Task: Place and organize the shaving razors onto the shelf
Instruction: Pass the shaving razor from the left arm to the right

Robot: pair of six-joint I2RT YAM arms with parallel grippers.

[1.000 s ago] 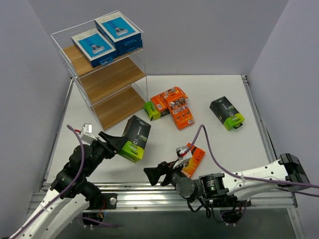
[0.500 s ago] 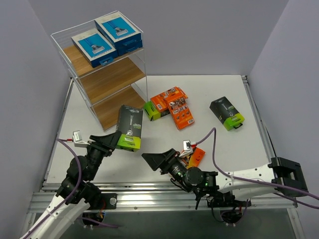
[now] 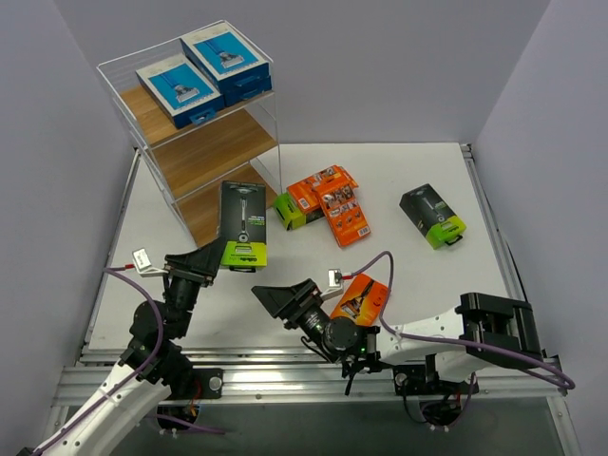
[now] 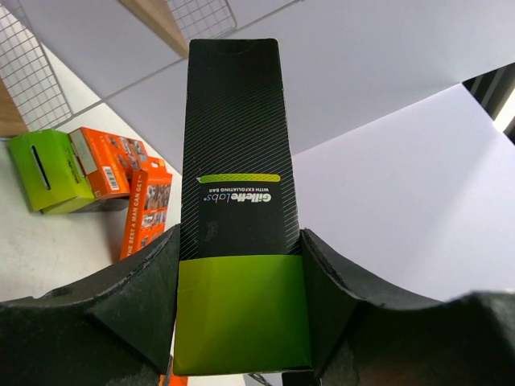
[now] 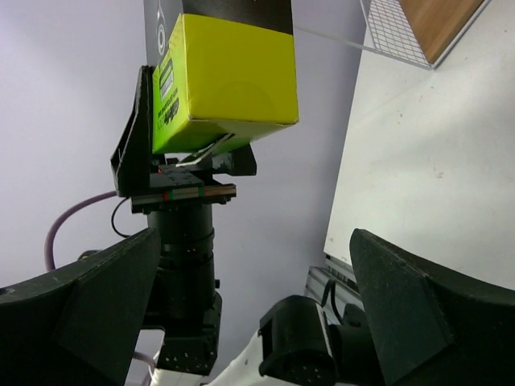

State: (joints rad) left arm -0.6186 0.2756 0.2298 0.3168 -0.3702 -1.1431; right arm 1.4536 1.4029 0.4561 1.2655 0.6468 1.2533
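My left gripper (image 3: 220, 255) is shut on a black razor pack with a lime-green end (image 3: 243, 226), held off the table in front of the shelf (image 3: 204, 152). In the left wrist view both fingers (image 4: 137, 293) press the lime end of this pack (image 4: 238, 241). My right gripper (image 3: 274, 299) stands open and empty just right of it. Its wrist view looks at the pack's lime end (image 5: 229, 76) from below. One orange pack (image 3: 359, 296) lies beside the right wrist. Two blue-and-white packs (image 3: 179, 87) (image 3: 226, 57) lie on the top board.
Orange packs (image 3: 332, 201) and a lime-ended pack (image 3: 290, 211) are clustered mid-table, right of the shelf's foot. Another black pack with a lime end (image 3: 432, 217) lies at the right. The two lower boards (image 3: 214, 204) hold nothing visible. Grey walls close in both sides.
The left arm has turned the black pack from tilted to straight and carried it up toward the shelf. The right gripper has opened wider and swung left, away from the orange pack.
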